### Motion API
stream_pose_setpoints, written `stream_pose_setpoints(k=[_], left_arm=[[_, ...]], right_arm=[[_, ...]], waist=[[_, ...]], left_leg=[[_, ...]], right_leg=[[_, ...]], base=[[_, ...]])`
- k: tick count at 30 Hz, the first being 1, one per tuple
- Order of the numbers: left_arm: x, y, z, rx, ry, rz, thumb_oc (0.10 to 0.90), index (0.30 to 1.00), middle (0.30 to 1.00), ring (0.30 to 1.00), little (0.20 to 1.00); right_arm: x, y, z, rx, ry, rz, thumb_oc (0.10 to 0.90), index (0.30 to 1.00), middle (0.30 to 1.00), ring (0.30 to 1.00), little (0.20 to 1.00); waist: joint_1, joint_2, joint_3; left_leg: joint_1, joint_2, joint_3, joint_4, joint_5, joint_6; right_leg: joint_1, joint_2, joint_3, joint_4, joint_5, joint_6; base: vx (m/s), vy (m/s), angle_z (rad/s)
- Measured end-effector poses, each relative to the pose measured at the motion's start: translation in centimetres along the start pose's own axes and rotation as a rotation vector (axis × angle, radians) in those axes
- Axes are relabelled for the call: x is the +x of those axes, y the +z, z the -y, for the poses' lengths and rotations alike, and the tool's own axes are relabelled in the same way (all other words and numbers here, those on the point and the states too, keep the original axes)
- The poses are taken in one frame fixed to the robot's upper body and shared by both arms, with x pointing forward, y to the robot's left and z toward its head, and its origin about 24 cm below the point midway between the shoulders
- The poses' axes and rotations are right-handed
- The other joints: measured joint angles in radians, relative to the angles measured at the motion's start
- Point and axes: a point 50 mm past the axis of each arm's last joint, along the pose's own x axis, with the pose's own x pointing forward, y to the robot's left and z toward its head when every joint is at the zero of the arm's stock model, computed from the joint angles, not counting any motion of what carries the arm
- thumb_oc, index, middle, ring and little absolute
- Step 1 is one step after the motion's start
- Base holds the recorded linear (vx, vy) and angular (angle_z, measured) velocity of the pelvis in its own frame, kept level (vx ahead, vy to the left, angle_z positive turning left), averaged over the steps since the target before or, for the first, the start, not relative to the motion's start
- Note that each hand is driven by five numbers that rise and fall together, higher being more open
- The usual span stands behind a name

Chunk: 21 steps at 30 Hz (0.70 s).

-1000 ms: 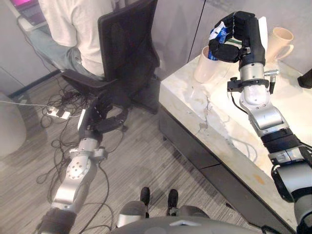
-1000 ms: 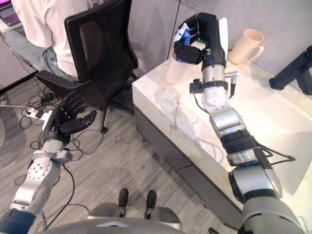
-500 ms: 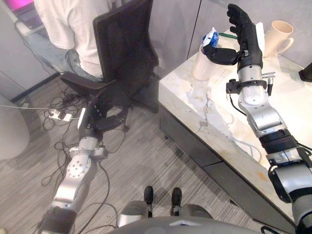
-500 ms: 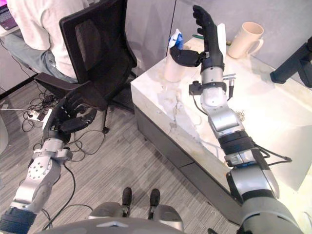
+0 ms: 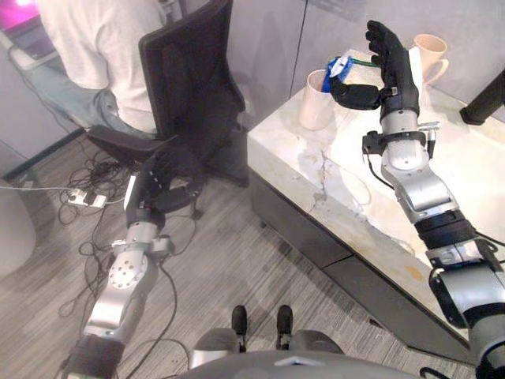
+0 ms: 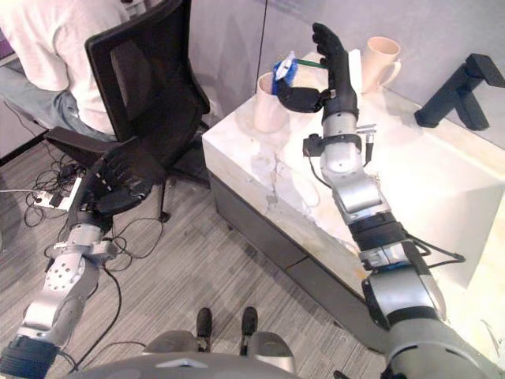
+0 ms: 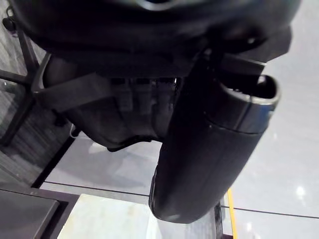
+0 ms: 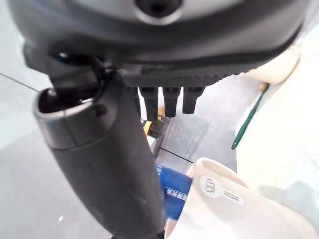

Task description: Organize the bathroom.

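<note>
Just beside the thumb of the right hand [image 5: 384, 67], a blue-and-white toothpaste tube [image 5: 339, 65] stands upright in a cream ceramic cup [image 5: 313, 100] at the far corner of the pale marble bench [image 5: 371, 205]. The hand's fingers are straight and spread, holding nothing, so the step of putting the tube in the cup looks done. Next the hand likely needs to draw clear without knocking the cup, then go for the thin green toothbrush [image 8: 247, 119] lying on the bench just beyond the fingers. A second cream mug with a handle [image 6: 378, 61] sits near the back of the hand, and a black tap [image 6: 461, 95] stands well apart. The left hand [image 6: 114, 184] hangs low over the floor, fingers loosely open, near a black mesh office chair [image 5: 193, 87] with a seated person in a white shirt [image 5: 95, 47].
</note>
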Motion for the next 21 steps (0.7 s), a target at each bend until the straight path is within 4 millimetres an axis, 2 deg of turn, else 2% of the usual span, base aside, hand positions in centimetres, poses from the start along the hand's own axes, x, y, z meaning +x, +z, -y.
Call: stream_pose_setpoints(k=[7, 10, 16, 21], left_arm=[[0.1, 0.2, 0.1, -0.007, 0.029, 0.009, 0.800, 0.900, 0.900, 0.900, 0.900], [0.3, 0.3, 0.3, -0.008, 0.032, 0.013, 0.800, 0.900, 0.900, 0.900, 0.900], [0.9, 0.9, 1.4, -0.025, 0.012, 0.041, 0.800, 0.900, 0.900, 0.900, 0.900], [0.8, 0.8, 1.5, -0.018, 0.036, 0.043, 0.800, 0.900, 0.900, 0.900, 0.900]], right_arm=[[-2.0, -2.9, -0.5, -0.001, -0.002, -0.134, 0.800, 0.900, 0.900, 0.900, 0.900], [-2.5, -3.5, -0.9, 0.004, 0.001, -0.166, 0.800, 0.900, 0.900, 0.900, 0.900], [-2.6, -3.4, -1.2, 0.020, -0.013, -0.162, 0.800, 0.900, 0.900, 0.900, 0.900], [-3.1, -1.4, -0.2, 0.071, -0.074, -0.073, 0.800, 0.900, 0.900, 0.900, 0.900]], waist=[[-0.029, -0.002, -0.001], [-0.046, -0.003, -0.001], [-0.061, -0.003, -0.002], [-0.069, -0.005, -0.003]], left_leg=[[0.000, -0.001, 0.038, -0.003, -0.005, 0.012], [0.000, -0.002, 0.047, -0.002, -0.007, 0.016], [0.003, -0.002, 0.059, -0.003, -0.009, 0.019], [0.003, -0.003, 0.081, -0.003, -0.013, 0.025]], right_leg=[[-0.014, 0.001, 0.037, 0.000, 0.011, 0.008], [-0.017, 0.000, 0.046, 0.000, 0.013, 0.010], [-0.018, 0.000, 0.059, 0.000, 0.016, 0.012], [-0.026, 0.001, 0.081, 0.000, 0.021, 0.019]], base=[[-0.07, 0.121, -0.16], [-0.07, 0.109, -0.08], [-0.08, 0.117, -0.07], [-0.09, 0.141, -0.12]])
